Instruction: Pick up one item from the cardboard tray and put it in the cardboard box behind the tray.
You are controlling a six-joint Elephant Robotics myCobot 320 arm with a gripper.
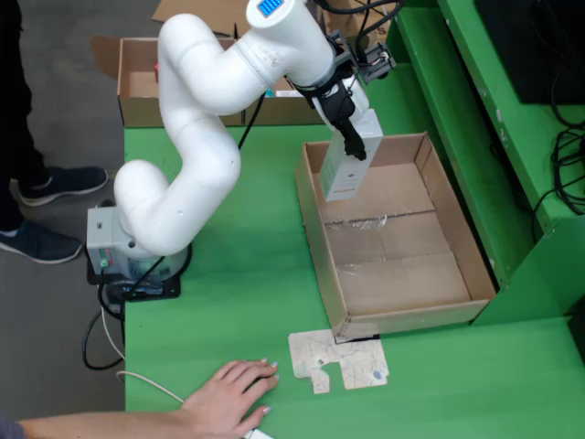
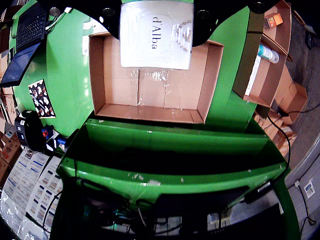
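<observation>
Above the green table (image 1: 247, 274) the white arm (image 1: 196, 137) hangs over the empty cardboard tray (image 1: 315, 219), lifted clear for the carry, I'd judge, toward the box (image 1: 137, 110) behind. Its gripper (image 1: 352, 137) pinches a white carton (image 1: 350, 160), glossy-wrapped, "d'Alba" printed on its face (image 2: 156, 35), suspended over the tray's far end.

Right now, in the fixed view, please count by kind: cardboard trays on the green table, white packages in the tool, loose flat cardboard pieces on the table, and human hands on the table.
Cardboard tray: 1
White package: 1
Flat cardboard piece: 1
Human hand: 1
Total: 4
</observation>
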